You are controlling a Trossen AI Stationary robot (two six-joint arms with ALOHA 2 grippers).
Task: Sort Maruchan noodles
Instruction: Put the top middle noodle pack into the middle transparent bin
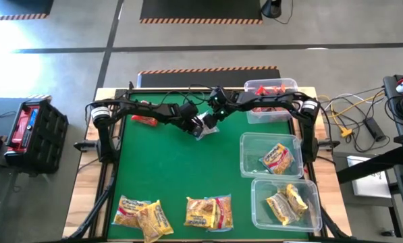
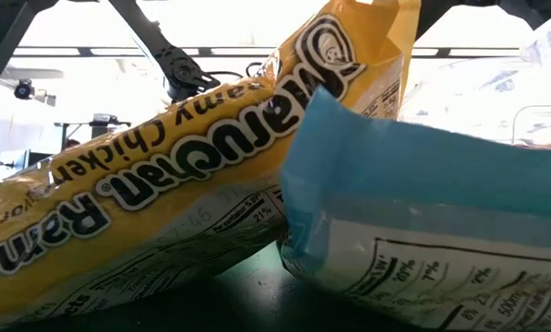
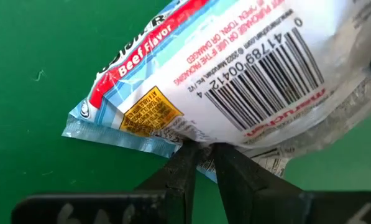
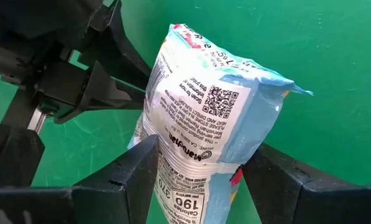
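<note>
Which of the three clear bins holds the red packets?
The clear rectangular plastic bin farthest back on the right; red noodle packets show inside it, while the other two bins hold yellow packets.

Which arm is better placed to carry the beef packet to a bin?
Right. Its gripper straddles the packet, and the bins sit on its side; the left gripper only pinches the packet's edge.

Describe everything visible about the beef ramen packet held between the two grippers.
The beef ramen packet is crinkly, glossy plastic, white and light blue with a red "Beef Flavor" band, a barcode, a QR code and nutrition print. It is held above the green table, near the far middle. The left gripper pinches its crimped edge; the right gripper has a finger on either side of its body.
</note>
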